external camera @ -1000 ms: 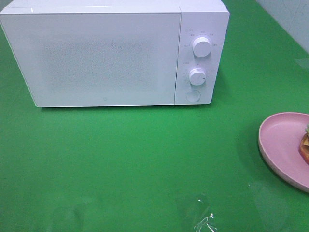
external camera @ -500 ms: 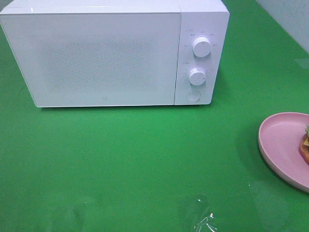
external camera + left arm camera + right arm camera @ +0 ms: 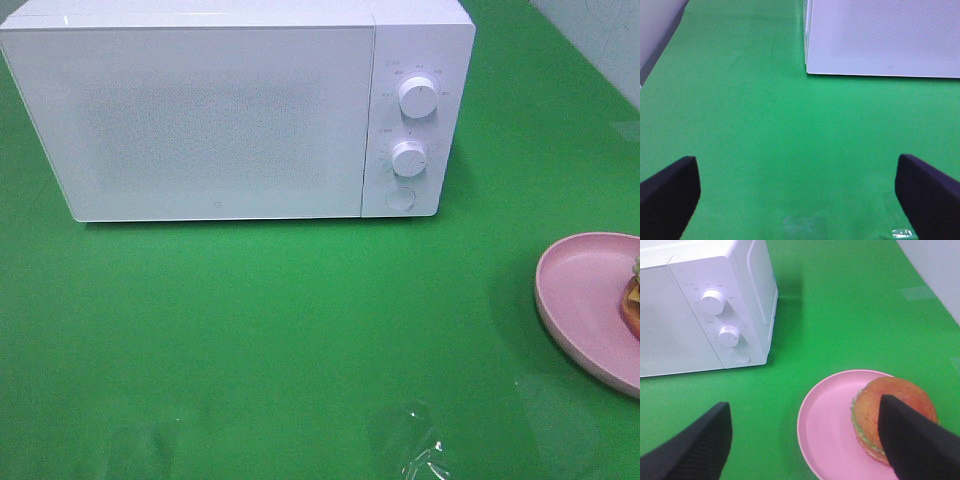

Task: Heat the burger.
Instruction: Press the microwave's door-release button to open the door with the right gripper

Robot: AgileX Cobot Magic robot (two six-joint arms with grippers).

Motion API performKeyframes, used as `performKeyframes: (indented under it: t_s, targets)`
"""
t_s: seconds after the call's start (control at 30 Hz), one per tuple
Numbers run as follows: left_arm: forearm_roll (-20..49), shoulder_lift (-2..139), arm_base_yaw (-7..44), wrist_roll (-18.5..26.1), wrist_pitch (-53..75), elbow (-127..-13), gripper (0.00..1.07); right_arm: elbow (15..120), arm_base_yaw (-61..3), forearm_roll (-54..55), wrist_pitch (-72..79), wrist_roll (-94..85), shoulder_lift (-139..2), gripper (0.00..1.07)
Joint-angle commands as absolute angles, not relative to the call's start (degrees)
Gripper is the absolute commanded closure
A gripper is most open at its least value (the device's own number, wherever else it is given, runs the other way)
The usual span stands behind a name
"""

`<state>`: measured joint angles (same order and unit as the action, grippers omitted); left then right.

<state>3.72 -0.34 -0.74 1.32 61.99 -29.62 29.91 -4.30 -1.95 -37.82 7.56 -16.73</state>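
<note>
Right wrist view: burger (image 3: 875, 412) on pink plate (image 3: 827, 432), partly hidden behind the wide-apart right tool (image 3: 804, 407).

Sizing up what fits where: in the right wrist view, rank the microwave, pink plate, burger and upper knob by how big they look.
1. microwave, though cropped
2. pink plate
3. burger, partly hidden
4. upper knob, clearly smallest
</note>
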Motion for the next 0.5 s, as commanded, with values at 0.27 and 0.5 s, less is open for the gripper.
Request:
performKeyframes:
  t_s: [0.27, 0.5]
  targets:
    - [3.5, -1.1, -0.7, 0.9, 61.3, -29.6, 0.09, 30.4, -4.1, -1.8, -29.1, 7.8, -25.9, 0.31]
    - [3.5, -1.1, -0.7, 0.9, 61.3, -29.6, 0.09, 30.4, -4.1, -1.8, -21.6, 7.8, -32.7, 0.31]
